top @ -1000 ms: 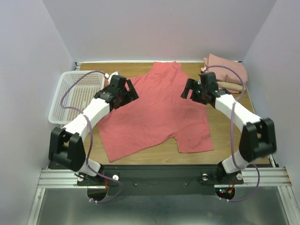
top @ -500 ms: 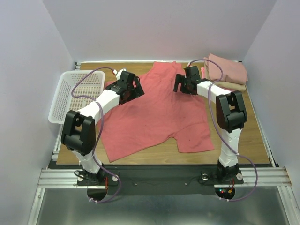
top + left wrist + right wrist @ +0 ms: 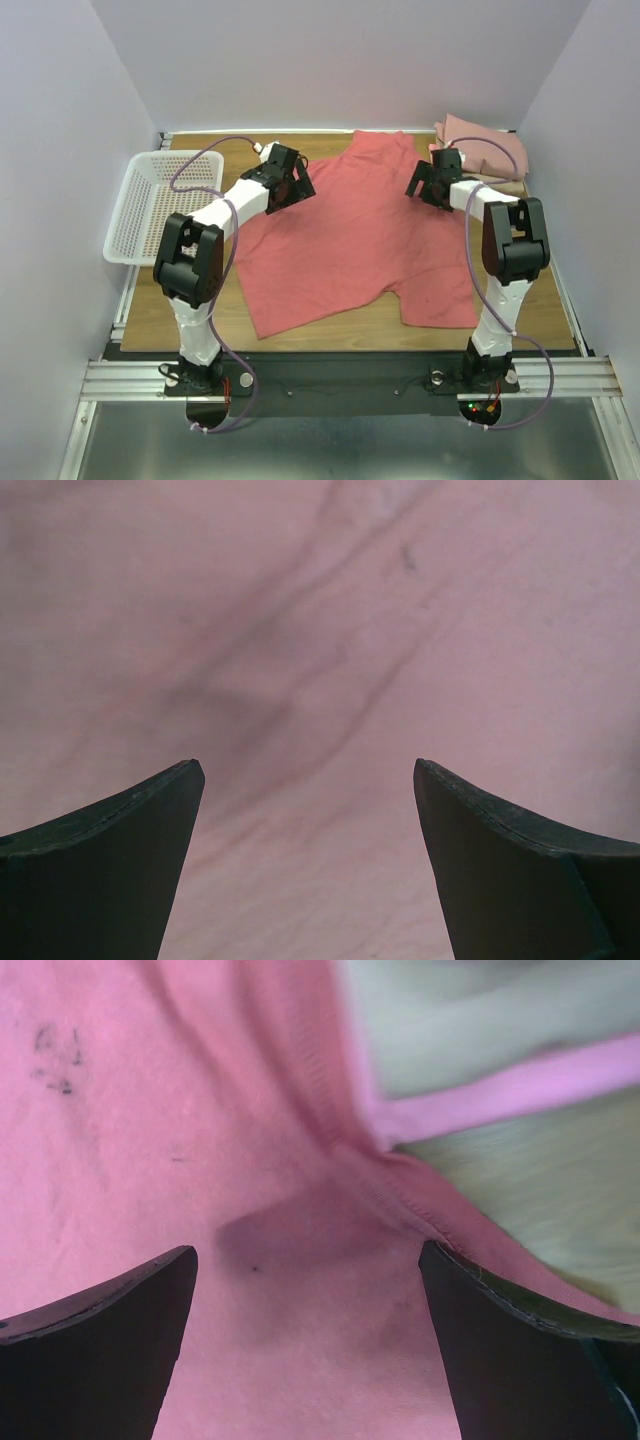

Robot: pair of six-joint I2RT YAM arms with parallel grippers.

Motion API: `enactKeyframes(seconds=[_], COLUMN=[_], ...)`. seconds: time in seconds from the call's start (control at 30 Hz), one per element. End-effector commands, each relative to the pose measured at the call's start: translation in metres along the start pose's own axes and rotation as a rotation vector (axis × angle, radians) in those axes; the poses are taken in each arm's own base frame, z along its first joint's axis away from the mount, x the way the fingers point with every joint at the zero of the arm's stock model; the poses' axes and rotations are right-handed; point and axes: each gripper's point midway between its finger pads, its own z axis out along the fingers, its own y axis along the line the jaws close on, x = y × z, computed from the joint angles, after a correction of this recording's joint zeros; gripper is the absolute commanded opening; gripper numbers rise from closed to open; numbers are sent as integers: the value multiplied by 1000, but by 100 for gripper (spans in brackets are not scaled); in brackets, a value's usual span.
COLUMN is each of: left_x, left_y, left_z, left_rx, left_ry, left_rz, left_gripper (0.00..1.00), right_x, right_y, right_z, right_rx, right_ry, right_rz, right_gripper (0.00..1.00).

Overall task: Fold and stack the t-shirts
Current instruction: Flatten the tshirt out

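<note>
The large coral-red t-shirt [image 3: 360, 235] lies spread flat on the wooden table. My left gripper [image 3: 293, 186] is low over its left shoulder area. In the left wrist view the left gripper [image 3: 308, 770] is open, with only wrinkled cloth between the fingers. My right gripper [image 3: 427, 184] sits at the shirt's right edge. The right wrist view shows the right gripper [image 3: 308, 1252] open over the shirt's hem [image 3: 400, 1195]. Folded t-shirts [image 3: 485, 150] are stacked at the back right, a dusty-pink one on top. A bright-pink cloth edge [image 3: 500, 1095] shows beside the hem.
A white mesh basket [image 3: 150, 205] stands on the back left of the table, overhanging its left edge. Bare wood [image 3: 200, 320] shows at the front left and at the front right [image 3: 520, 310]. Grey walls close in the back and both sides.
Both arms have reached farther back and to the right. The coral-red shirt has slid to the right with them. Both grippers have stayed open.
</note>
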Motion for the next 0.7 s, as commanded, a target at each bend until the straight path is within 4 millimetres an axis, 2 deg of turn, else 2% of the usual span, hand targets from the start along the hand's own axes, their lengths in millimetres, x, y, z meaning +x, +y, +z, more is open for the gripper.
enactKeyframes(seconds=[0.0, 0.2, 0.23, 0.43, 0.5, 0.67], left_x=[-24, -26, -25, 3, 4, -9], left_y=[-16, -12, -10, 37, 42, 75], left_z=[-3, 20, 29, 54, 62, 94], left_rx=[23, -48, -70, -273, -270, -305], left_ry=[-57, -48, -37, 44, 60, 94], left_rz=[15, 33, 35, -9, -19, -48], left_gripper=[98, 98, 98, 98, 98, 98], right_x=[17, 20, 18, 14, 16, 19], right_y=[-48, -30, -28, -19, -19, -19], right_z=[2, -3, -5, -13, -12, -13], right_rx=[110, 5, -3, -57, -61, -62], right_ry=[64, 98, 95, 95, 101, 109], right_rz=[58, 52, 54, 23, 24, 39], right_gripper=[100, 100, 100, 100, 100, 100])
